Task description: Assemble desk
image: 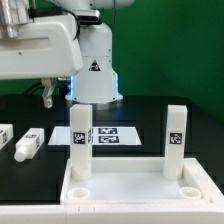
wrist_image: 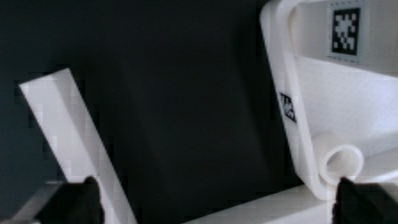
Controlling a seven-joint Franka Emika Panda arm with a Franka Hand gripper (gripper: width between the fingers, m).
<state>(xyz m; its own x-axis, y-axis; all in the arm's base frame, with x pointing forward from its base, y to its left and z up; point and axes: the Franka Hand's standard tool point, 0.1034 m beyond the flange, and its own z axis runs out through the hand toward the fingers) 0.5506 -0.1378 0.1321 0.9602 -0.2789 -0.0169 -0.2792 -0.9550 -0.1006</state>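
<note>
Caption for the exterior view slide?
Two upright legs stand in the panel; two loose legs lie on the table.

One panel (image: 130,186) is counted; two upright legs (image: 80,140) (image: 175,140) are counted; two loose legs (image: 28,144) (image: 4,135); one marker board (image: 115,137).

1. Black triangular sticker (image: 96,68) on the white robot base (image: 100,48), far centre; its symbol is illegible.
2. Black-and-white square tags, patterns only: on the upright white plastic block leg (image: 81,160) at the exterior view's left and on its twin leg (image: 176,160) at the right.
3. Similar tags on the marker board (image: 125,140), farther back.
4. No letters or numerals are readable.
</note>
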